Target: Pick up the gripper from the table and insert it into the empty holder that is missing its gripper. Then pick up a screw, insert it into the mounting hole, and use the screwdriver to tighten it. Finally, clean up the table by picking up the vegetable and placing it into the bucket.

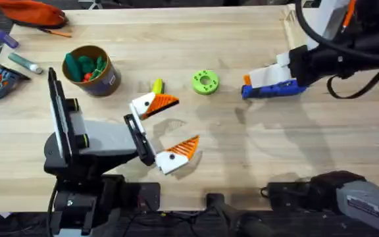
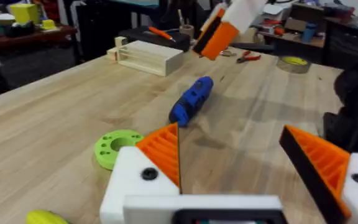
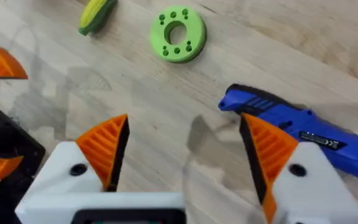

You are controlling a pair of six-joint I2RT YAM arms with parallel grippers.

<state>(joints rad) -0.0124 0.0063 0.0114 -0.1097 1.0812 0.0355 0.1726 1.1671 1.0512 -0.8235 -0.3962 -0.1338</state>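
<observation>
Worktop (image 1: pixel 255 151): pale wood, carries everything.

Left arm lies low across the lower left. Left gripper (image 1: pixel 163 131) sits mid-worktop with jaws spread, nothing between them; both orange ribbed fingers (image 2: pixel 163 149) are mounted on white bases.

Right arm reaches in from the upper right. Right gripper (image 1: pixel 268 84) hangs well above the screwdriver (image 1: pixel 272 89), jaws spread. The right wrist view puts one finger (image 3: pixel 267 146) over the blue body and the other to its side; neither touches it.

Bucket (image 1: pixel 104 78): brown tub, upper left, holding green and orange toy vegetables. Exact count unreadable, they overlap.

Screwdriver lies flat, right of centre. The gripper covers part of it from overhead, and the bit is hard to make out.

Green disc (image 1: pixel 205 81) lies flat between vegetable and screwdriver, touching neither.

Vegetable (image 1: pixel 157 86): yellow with green end, on the worktop right of the bucket, just beside the left gripper's far finger, partly hidden by it from overhead. In the left wrist view it is cut off by the picture's edge.

Clutter at the worktop's far left edge is cut off.
</observation>
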